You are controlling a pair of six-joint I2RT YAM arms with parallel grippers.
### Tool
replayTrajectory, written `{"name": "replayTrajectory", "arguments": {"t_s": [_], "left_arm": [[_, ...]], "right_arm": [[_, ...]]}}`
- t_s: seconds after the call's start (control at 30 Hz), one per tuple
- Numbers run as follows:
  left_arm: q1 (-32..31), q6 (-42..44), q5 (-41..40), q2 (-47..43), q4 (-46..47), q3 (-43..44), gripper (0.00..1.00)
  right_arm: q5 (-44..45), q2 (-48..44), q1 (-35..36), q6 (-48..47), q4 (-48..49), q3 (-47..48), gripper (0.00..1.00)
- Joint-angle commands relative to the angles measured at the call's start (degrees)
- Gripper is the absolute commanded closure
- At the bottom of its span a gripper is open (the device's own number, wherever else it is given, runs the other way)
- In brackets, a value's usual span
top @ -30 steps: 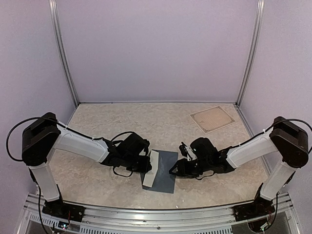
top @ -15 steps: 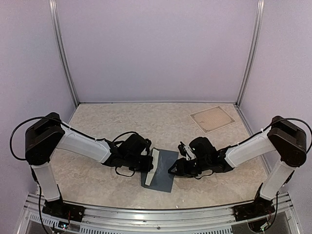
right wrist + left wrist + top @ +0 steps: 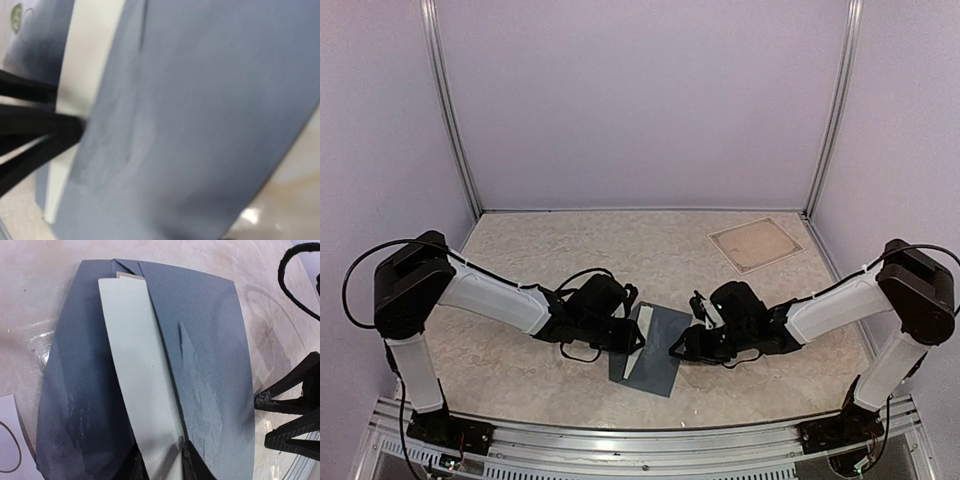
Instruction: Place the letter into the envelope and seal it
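The dark slate envelope (image 3: 660,362) (image 3: 210,340) lies flat between the two arms and fills the right wrist view (image 3: 200,125). The white letter (image 3: 639,326) (image 3: 135,365) (image 3: 90,60) sticks out of its left opening, partly slid in and tilted up. My left gripper (image 3: 631,336) (image 3: 162,462) stands slightly open, its fingers on either side of the letter's near end. My right gripper (image 3: 678,348) (image 3: 268,420) sits at the envelope's right edge with its fingers apart. They do not pinch that edge.
A small white sticker strip (image 3: 7,452) (image 3: 17,15) with circles lies beside the envelope's left end. A beige square mat (image 3: 755,243) sits at the back right of the marbled table (image 3: 550,250). Lilac walls enclose the table on three sides.
The left gripper has pushed a little to the right, and the white letter shows as a narrower strip, farther into the envelope. Its jaws have parted slightly. The right arm has barely moved.
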Motion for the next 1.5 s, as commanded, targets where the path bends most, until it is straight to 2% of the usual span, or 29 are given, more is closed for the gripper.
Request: {"name": "replayTrajectory", "arguments": {"t_s": [0.0, 0.1, 0.3, 0.37, 0.5, 0.7, 0.93, 1.07, 1.13, 1.47], "left_arm": [[-0.54, 2.98, -2.44, -2.98, -8.01, 1.16, 0.69], [-0.50, 4.05, -4.40, -3.93, -10.40, 2.15, 0.58], [-0.38, 5.30, -6.12, -3.30, -11.48, 3.93, 0.46], [-0.33, 5.34, -6.04, -3.07, -10.67, 4.26, 0.39], [0.49, 5.49, -4.63, -2.29, -8.50, 4.60, 0.37], [1.55, 5.55, -1.56, -0.18, -6.26, 4.97, 0.46], [2.00, 5.83, -0.63, 1.40, -5.59, 4.94, 0.63], [2.00, 6.16, 0.36, 1.77, -5.12, 4.94, 0.82], [2.00, 6.26, 0.93, 2.19, -5.09, 4.98, 0.87], [1.58, 6.18, 3.64, 3.83, -5.11, 4.72, 0.99]], "right_arm": [[3.35, -2.87, -0.11, 0.71, -7.00, -2.02, 0.55], [4.04, -4.23, -0.09, 0.56, -8.08, -1.97, 0.55], [4.77, -3.77, -0.08, 0.46, -8.30, -1.55, 0.55], [4.53, -2.77, -0.02, 0.43, -7.78, -1.24, 0.54], [4.06, -0.52, -0.06, 0.48, -6.33, -0.54, 0.55], [3.78, 1.75, -0.07, 0.02, -6.19, 0.83, 0.55], [3.76, 2.63, -0.06, -0.08, -6.20, 1.30, 0.55], [3.53, 3.14, -0.07, -0.23, -6.15, 1.61, 0.55], [3.54, 3.46, -0.06, -0.39, -6.15, 1.86, 0.55], [3.64, 4.51, -0.08, -0.69, -6.29, 2.69, 0.55]]}}
